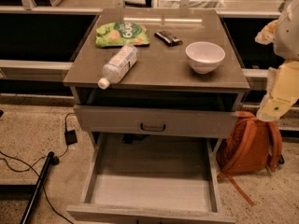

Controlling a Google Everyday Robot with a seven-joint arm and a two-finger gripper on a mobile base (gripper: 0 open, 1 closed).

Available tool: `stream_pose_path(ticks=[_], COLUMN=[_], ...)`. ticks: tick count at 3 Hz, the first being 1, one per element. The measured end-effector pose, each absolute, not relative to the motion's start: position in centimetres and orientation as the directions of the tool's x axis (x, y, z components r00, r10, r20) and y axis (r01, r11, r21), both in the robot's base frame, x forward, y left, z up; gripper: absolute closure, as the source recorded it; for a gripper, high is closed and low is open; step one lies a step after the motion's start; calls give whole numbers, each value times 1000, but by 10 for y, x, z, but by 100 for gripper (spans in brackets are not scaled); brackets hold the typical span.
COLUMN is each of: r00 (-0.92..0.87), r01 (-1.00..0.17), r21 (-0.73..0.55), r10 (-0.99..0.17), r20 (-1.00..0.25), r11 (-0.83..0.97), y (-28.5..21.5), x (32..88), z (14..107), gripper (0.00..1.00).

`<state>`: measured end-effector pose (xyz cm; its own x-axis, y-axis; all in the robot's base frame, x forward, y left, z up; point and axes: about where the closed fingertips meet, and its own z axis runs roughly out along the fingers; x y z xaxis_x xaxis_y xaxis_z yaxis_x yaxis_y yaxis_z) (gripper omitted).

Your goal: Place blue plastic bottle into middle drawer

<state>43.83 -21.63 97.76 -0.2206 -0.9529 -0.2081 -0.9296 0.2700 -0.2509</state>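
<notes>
A speckled floor (32, 125) runs under a grey-brown desk (159, 73) that stands before low dark shelving. The middle drawer (152, 192) is pulled far out at the bottom, its pale floor bare; above it sits a shut drawer front (196, 121) with a small dark handle. An orange backpack (250, 146) leans at the desk's right. The pale gripper (265, 31) hangs at the right edge of view, beyond the desk and well apart from the bottle; open or closed, I cannot tell. The blue plastic bottle (119, 64) lies on its side at the desk's front left, cap toward the edge, just beside a green snack bag (122, 34). A white bowl (205, 56) stands to the right, a small dark object (168, 37) behind
</notes>
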Motion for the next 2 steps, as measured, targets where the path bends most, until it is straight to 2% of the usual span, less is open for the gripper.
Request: stream_pose_path(ticks=[2], r00=[-169], r01=[-933], r21=[-282], r10=[-963], r20=[-211], r11=[225], y=[-212], x=[445], z=[977], gripper=[0])
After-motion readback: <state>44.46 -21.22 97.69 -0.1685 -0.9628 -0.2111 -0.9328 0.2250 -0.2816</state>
